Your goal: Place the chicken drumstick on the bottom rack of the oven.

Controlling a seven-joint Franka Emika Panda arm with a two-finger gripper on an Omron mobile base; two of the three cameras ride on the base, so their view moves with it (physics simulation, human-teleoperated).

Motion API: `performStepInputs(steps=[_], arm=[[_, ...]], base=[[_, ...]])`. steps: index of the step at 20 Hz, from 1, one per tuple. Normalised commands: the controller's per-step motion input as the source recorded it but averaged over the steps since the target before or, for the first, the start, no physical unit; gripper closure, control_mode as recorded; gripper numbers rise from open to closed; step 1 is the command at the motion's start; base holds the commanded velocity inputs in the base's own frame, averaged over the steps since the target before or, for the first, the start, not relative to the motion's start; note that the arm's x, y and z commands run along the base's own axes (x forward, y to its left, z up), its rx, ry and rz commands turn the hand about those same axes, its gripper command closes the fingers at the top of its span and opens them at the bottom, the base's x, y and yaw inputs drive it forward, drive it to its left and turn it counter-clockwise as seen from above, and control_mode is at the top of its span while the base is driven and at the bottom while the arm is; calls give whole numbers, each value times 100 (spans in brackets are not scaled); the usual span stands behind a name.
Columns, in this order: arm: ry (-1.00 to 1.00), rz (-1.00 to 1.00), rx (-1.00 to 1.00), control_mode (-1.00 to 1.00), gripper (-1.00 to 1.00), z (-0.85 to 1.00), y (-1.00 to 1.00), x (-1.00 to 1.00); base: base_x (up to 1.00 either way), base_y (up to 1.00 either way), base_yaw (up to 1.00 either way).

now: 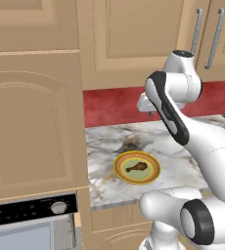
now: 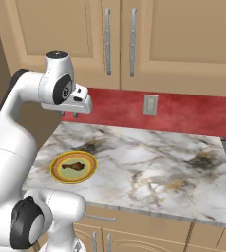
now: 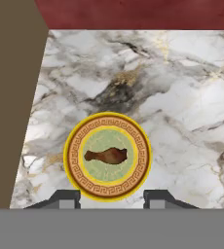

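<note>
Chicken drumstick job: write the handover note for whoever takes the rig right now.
Gripper: open, holding nothing, raised above the marble counter, looking down on the plate.
Chicken drumstick: lying in the green centre of the yellow-rimmed plate, near the counter's left end, beside the tall cabinet.
Oven: built into that tall cabinet, low and left of the counter; door looks open.
Done: nothing yet.
Left: lower and grasp the drumstick, set the drumstick on the bottom rack.
</note>
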Motion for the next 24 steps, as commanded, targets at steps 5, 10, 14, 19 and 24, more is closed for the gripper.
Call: performStepInputs(steps=[5, 10, 14, 19, 24], arm=[[0, -1, 0, -100, -100, -10, 3, -21], [7, -29, 0, -100, -100, -71, 24, -16], [10, -39, 0, -100, -100, -92, 32, -4], [5, -36, 8, -100, -100, -74, 2, 0], [2, -24, 17, -100, -100, -65, -10, 0]], base=[[0, 0, 0], [0, 0, 0], [0, 0, 0], [0, 0, 0], [0, 0, 0]])
